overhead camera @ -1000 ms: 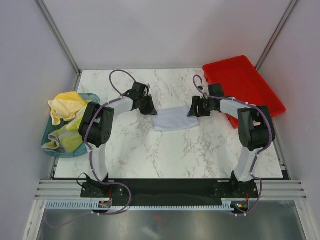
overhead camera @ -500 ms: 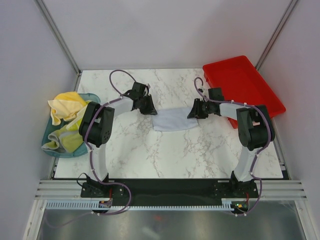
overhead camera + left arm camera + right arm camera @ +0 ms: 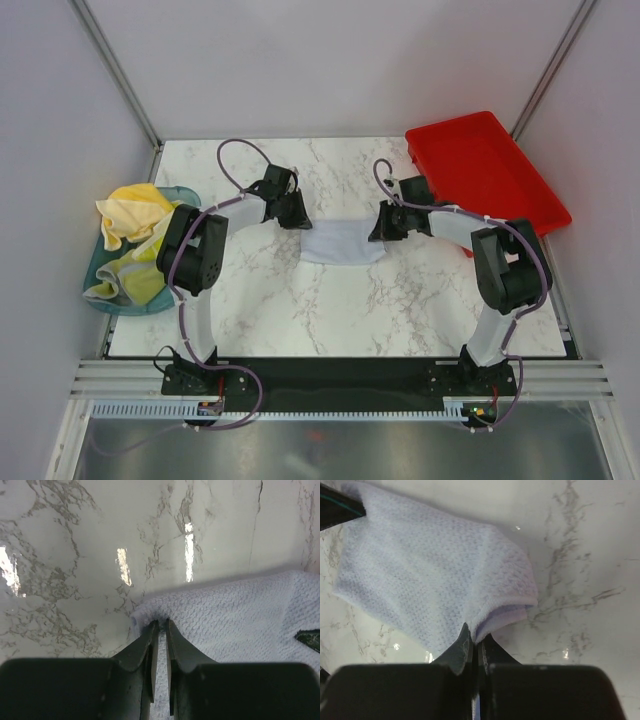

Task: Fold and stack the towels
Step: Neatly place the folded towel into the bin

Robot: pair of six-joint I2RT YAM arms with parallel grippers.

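Grey-blue towel [image 3: 340, 242]: was laid on the worktop [image 3: 300, 310].
Left pincer [image 3: 160, 622]: was closed on its left edge.
Right pincer [image 3: 474, 634]: was closed tight on its right edge.

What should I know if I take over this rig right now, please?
Left hand: shut on the grey towel's left edge.
Right hand: shut on its right edge.
The grey towel lies on the table between the hands. Other towels are heaped in the tub.
Done: one towel out, gripped at both sides.
Left: fold it, stack it, then the rest.
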